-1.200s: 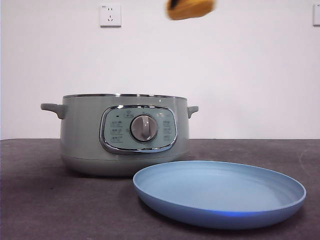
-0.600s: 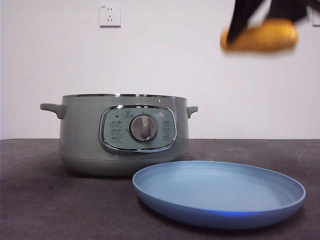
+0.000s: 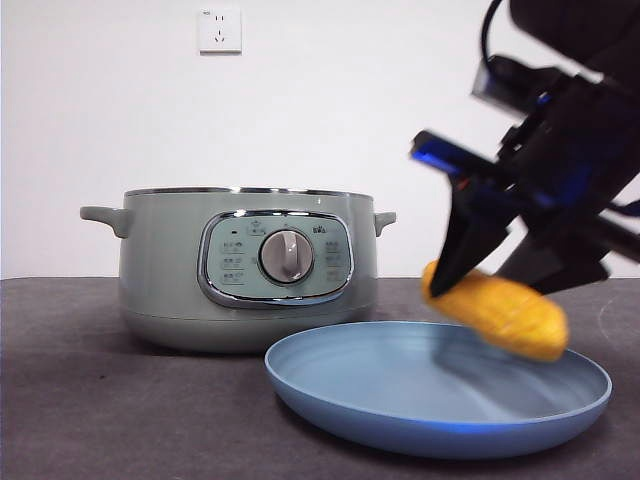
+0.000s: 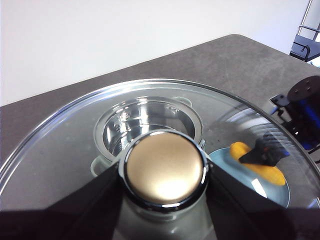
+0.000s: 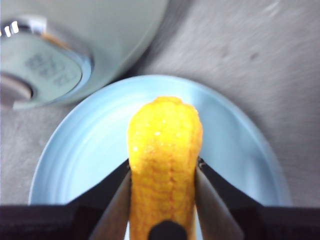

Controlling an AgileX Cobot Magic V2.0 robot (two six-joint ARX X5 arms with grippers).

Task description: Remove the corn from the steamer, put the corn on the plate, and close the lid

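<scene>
My right gripper [image 3: 490, 290] is shut on the yellow corn [image 3: 497, 312] and holds it tilted just above the right half of the light blue plate [image 3: 330, 385]. In the right wrist view the corn [image 5: 164, 165] sits between the jaws over the plate [image 5: 75, 145]. The sage-green steamer [image 3: 170, 270] stands open behind the plate. My left gripper [image 4: 164, 175] is shut on the knob of the glass lid [image 4: 65, 150] and holds it high above the steamer [image 4: 145, 117], which shows through the glass with the corn [image 4: 257, 162].
A wall socket [image 3: 220, 30] is on the white wall behind. The dark grey table [image 3: 70, 400] runs left of the plate and in front of the steamer.
My right gripper has carried the corn from high above the steamer to the right and down, to just above the plate. The steamer and plate have not moved.
</scene>
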